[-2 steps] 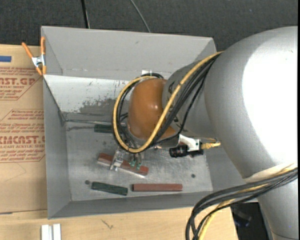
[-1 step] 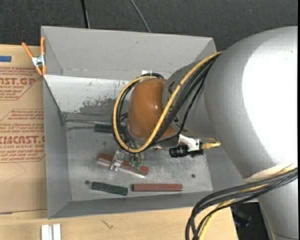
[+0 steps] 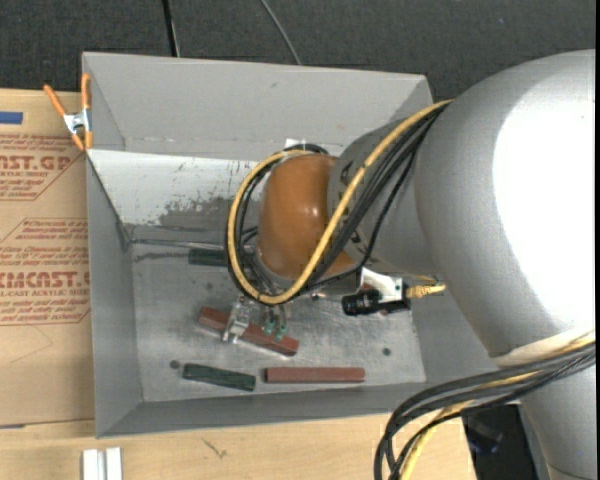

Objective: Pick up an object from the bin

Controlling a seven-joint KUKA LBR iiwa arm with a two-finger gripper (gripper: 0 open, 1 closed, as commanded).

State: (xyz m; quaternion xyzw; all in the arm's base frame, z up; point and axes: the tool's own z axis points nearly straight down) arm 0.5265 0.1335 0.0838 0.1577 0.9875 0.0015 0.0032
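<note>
**gripper tip sitting at the short red-brown bar, mid-floor**

the gripper (image 3: 255, 326) is hanging low over the floor of the bin (image 3: 250, 98), right at the middle of a short red-brown bar (image 3: 213, 318). the bar is lying slantwise, its two ends poking out either side of the tip. to do the grasp well, i judge the jaws should be closing across the bar's narrow width, centred along its length. the lift should then be going straight up, so the bar is not slipping out endwise. a dark green bar (image 3: 218, 376) and a long red-brown bar (image 3: 313, 375) are lying nearer the front wall, apart from the tip, so they are not crowding the grasp. the tip seems to be touching the short bar, but i cannot tell whether the fingers are apart or clamped on it.
</note>
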